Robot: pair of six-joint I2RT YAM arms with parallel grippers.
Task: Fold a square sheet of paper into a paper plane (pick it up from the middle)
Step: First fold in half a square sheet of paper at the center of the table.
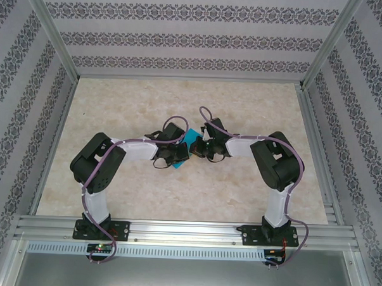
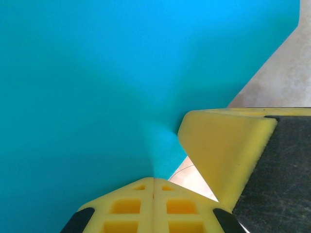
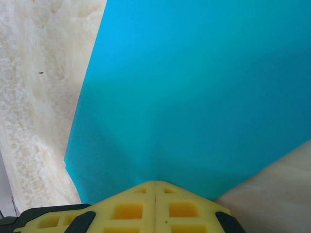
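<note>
The cyan-blue square sheet of paper (image 1: 191,140) is held at mid-table between both grippers, which hide most of it from above. My left gripper (image 1: 183,153) is shut on it from the left. In the left wrist view its yellow fingertips (image 2: 154,180) pinch a puckered part of the sheet (image 2: 97,87). My right gripper (image 1: 199,147) is shut on the sheet from the right. In the right wrist view its jaws (image 3: 155,183) are closed on the sheet's near edge (image 3: 194,97). The right gripper's yellow finger (image 2: 223,150) stands close beside my left jaws. I cannot tell whether the sheet is folded.
The beige marble-patterned tabletop (image 1: 180,98) spreads around the grippers. Patterned walls (image 1: 183,38) and aluminium frame posts (image 1: 56,36) enclose it at the back and sides. A metal rail (image 1: 187,231) carries both arm bases at the near edge.
</note>
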